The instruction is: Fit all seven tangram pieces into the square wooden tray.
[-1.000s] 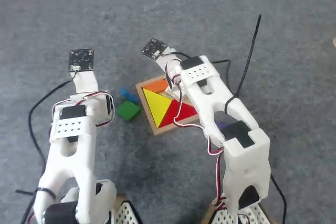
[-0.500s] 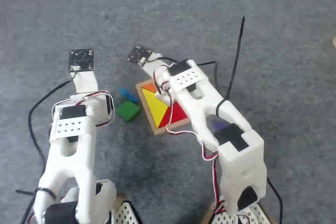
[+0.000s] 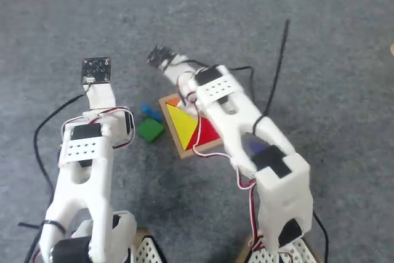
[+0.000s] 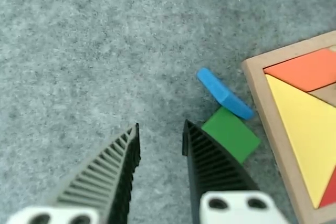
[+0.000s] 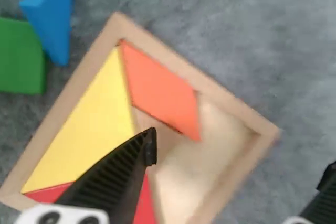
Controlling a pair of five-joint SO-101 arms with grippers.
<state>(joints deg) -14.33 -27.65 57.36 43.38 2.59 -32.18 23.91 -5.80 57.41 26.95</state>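
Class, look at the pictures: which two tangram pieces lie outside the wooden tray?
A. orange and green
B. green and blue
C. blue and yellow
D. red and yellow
B: the green piece and the blue piece lie on the carpet beside the tray, while the yellow, orange and red pieces sit inside it.

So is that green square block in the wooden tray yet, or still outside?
Outside. The green square block lies on the grey carpet beside the square wooden tray, next to the blue piece.
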